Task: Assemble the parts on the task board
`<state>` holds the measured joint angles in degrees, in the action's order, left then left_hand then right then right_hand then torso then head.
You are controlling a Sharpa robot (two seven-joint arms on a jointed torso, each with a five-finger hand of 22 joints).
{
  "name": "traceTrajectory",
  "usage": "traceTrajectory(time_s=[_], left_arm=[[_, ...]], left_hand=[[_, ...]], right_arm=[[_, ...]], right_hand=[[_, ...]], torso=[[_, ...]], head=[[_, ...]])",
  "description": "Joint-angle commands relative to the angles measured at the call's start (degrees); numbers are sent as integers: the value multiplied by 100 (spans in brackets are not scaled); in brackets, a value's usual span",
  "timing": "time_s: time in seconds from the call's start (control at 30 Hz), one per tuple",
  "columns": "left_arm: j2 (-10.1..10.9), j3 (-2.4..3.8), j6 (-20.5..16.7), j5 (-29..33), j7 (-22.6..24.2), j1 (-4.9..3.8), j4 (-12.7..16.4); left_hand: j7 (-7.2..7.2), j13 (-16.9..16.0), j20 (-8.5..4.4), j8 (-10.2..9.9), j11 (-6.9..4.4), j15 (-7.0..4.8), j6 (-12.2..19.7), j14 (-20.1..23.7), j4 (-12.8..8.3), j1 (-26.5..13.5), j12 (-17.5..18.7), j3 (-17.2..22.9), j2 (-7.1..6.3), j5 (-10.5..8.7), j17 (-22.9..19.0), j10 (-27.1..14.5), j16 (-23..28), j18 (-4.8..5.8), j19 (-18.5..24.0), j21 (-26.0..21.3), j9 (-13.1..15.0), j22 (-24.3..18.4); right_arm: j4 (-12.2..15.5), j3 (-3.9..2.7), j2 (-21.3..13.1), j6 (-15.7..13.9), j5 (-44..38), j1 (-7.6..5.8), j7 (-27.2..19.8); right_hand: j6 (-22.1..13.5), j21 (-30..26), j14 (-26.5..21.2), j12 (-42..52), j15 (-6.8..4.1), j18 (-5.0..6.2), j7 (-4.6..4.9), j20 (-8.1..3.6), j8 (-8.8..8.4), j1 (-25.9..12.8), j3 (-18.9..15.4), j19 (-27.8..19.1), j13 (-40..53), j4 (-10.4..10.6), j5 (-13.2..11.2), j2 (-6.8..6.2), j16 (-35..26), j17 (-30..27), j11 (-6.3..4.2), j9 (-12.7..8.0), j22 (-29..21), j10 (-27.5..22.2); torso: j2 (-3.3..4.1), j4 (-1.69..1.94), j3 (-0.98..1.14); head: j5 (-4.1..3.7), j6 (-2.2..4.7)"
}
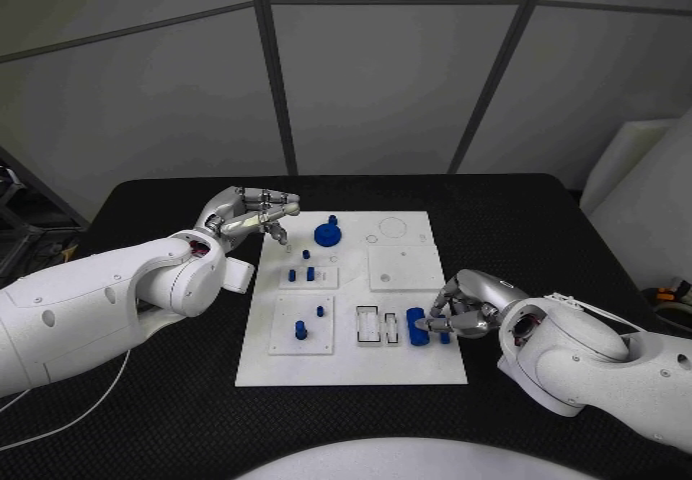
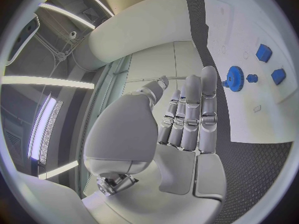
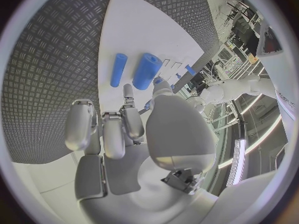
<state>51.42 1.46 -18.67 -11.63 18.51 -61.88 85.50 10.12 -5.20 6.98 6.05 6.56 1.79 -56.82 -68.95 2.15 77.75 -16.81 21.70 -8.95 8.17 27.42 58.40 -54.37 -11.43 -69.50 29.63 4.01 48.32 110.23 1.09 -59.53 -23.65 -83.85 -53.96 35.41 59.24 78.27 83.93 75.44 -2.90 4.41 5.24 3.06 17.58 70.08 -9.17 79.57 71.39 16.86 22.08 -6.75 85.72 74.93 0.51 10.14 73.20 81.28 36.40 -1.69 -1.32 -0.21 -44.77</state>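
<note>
The left hand [image 1: 254,213] is hovering empty, fingers spread, beside the blue gear [image 1: 329,235]; the right hand [image 1: 464,303] is moving by the blue cylinder [image 1: 417,327], fingers curled, grip unclear.

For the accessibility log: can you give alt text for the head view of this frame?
A white task board lies on a black table, with the right hand beside two blue cylinders near its right edge. The left hand hovers at the board's far left corner, close to a blue gear.
</note>
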Motion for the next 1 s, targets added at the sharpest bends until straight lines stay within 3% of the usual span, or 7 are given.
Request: traceTrajectory(time_s=[0.03,0.67,0.83,1.0], left_arm=[[0,4,17,38,107,-2,15],[-7,4,52,38,36,3,-8],[-6,4,62,38,24,3,-10],[-5,4,73,38,15,4,-22]], left_hand=[[3,-4,2,26,-19,-28,-39,22,-6,-22,-31,-41,32,9,-6,16,-25,94,-37,-39,0,-6],[7,0,1,21,-16,-27,-26,23,0,-30,-30,-50,29,10,-13,-3,-30,96,-39,-43,-5,-9],[7,0,1,21,-16,-27,-26,23,0,-30,-30,-50,29,10,-13,-3,-30,96,-39,-43,-5,-9],[7,0,1,21,-16,-27,-26,23,0,-30,-30,-50,29,10,-13,-3,-30,96,-39,-43,-5,-9]], right_arm=[[-64,2,76,75,-74,36,68],[-346,5,467,222,48,240,46],[-345,5,437,-86,-30,248,67],[-208,3,312,-493,16,250,9]], right_hand=[[-41,27,421,19,-30,-56,-18,14,23,-42,-29,43,8,1,-18,4,26,552,6,9,12,26],[2,54,434,28,-45,-63,-46,6,122,91,13,58,81,-22,62,147,58,628,-16,60,55,41],[104,115,450,80,-73,-80,-89,-14,218,321,97,107,190,-49,277,345,95,713,-54,120,144,91],[198,194,470,141,-112,-104,-142,-50,284,474,114,173,304,-49,565,434,140,817,-102,188,256,153]], torso=[[6,2,-6],[-3,2,-10],[-7,0,-10],[-5,-8,-6]], head=[[6,-5],[13,-47],[23,-42],[37,-27]])
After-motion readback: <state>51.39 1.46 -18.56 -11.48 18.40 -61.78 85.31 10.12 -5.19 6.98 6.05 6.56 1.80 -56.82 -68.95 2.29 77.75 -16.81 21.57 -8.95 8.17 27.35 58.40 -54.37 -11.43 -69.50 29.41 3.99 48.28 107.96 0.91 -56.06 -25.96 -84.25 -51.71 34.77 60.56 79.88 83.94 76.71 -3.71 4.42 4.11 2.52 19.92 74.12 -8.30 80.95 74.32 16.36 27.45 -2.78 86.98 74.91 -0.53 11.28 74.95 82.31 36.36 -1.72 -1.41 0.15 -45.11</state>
